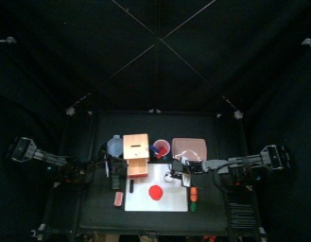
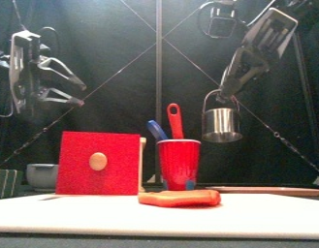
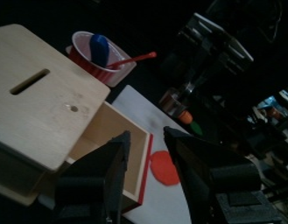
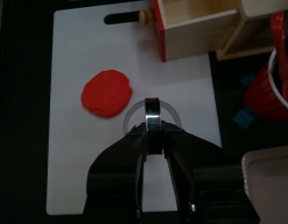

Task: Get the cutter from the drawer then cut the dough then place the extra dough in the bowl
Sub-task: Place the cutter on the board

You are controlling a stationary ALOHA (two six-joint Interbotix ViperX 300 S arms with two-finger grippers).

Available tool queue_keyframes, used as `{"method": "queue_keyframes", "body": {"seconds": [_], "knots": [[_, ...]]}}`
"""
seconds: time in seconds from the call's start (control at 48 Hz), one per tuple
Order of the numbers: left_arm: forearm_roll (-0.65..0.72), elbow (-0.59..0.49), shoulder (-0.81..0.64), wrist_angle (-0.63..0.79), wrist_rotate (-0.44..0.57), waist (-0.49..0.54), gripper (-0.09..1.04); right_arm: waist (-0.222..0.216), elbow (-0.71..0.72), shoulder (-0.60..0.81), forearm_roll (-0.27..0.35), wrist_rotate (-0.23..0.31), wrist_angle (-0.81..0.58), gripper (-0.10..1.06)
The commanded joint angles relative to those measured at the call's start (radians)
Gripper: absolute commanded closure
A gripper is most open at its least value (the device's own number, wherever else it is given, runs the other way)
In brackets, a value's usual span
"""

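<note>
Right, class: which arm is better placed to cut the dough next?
Right. The right gripper holds the cutter above the white board, just beside the red dough. The left gripper is empty and open, by the wooden box.

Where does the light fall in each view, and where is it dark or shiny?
Top view: the white board is bright, the curtains around nearly black. Front view: the metal cutter in the right pincer carries pale glints. Right wrist view: the dough lies evenly lit on the board. Left wrist view: the wooden box is lit beyond the open left pincer, the background dim.
</note>
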Motion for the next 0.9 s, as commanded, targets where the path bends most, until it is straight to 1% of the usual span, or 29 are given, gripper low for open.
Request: {"method": "queue_keyframes", "body": {"seconds": [0.021,0.083,0.354,0.479,0.562,0.75,0.896], "knots": [[-0.018,-0.025,-0.002,-0.005,0.000,0.035,0.17,-0.008,0.032,0.000,-0.002,0.015,-0.083,0.41],[-0.023,-0.031,-0.002,-0.005,0.000,0.049,0.17,-0.014,0.057,0.006,-0.002,0.025,-0.104,0.41],[-0.026,-0.043,-0.002,-0.005,-0.002,0.092,0.18,-0.040,0.106,0.061,0.034,0.026,-0.150,0.39],[-0.028,-0.046,-0.002,-0.005,-0.002,0.098,0.18,-0.067,0.100,0.098,0.064,0.025,-0.153,0.32],[-0.037,-0.048,-0.002,-0.005,-0.002,0.098,0.17,-0.074,0.100,0.114,0.066,0.023,-0.153,0.26],[-0.046,-0.048,-0.002,-0.005,0.000,0.100,0.17,-0.071,0.097,0.107,0.061,0.021,-0.153,0.14],[-0.046,-0.057,-0.002,-0.005,-0.002,0.123,0.18,-0.066,0.087,0.055,0.046,0.020,-0.147,0.11]]}}
